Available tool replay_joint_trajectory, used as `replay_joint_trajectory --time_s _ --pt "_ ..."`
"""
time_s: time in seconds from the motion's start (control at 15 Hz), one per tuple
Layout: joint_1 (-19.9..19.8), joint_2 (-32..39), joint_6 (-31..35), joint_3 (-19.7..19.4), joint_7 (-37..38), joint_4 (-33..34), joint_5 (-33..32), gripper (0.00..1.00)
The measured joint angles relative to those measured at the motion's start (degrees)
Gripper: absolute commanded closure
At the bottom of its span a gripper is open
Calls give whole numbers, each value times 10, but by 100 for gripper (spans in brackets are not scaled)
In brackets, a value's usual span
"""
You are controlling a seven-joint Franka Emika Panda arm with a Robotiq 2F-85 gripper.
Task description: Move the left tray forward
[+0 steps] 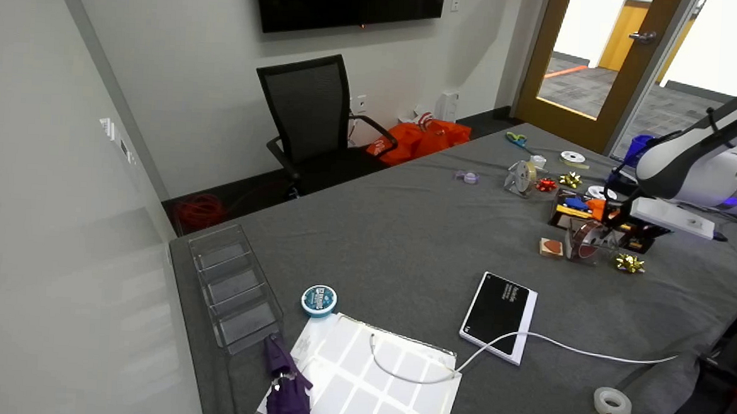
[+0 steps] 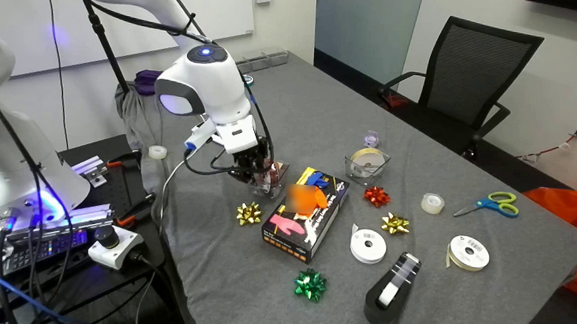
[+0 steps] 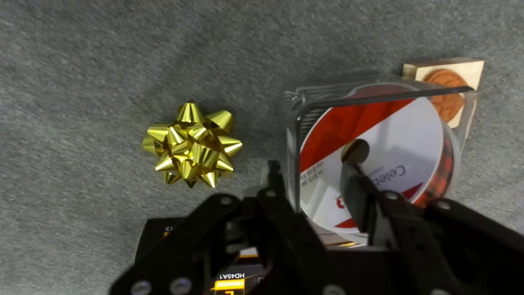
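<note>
White arm (image 2: 216, 90) bent downward, fingers (image 3: 357, 192) parted, straddling one wall of a clear tray (image 3: 385, 97)

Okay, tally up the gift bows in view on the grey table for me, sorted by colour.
Shiny metallic gold gift bows: 2
Shiny metallic red gift bow: 1
Shiny metallic green gift bow: 1
Total: 4

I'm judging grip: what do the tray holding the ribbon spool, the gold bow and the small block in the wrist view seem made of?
The tray: probably hard plastic, clear and glossy; the block shows through it.
The gold bow: likely metallised film or foil, given its mirrorlike loops.
The block: apparently bare wood, by its tan, matt sides; its orange face could be rubber.
</note>
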Motion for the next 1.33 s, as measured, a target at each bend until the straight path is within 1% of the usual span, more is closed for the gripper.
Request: replay_joint_trajectory --time_s 0.2,0.33,0.53,0.87,1.07,1.2,1.33 --pt "8 0 -1 0 23 10 -1 3" --pt "16 0 -4 -6 46 16 -13 0" --pt "29 -3 -17 -24 71 20 -42 0" --pt "35 -5 -24 -55 77 20 -87 0" --pt "40 -9 -40 -74 84 20 -110 0" --pt "56 -17 -60 -97 114 20 -143 0" --pt "88 -31 -96 -134 177 20 -201 0"
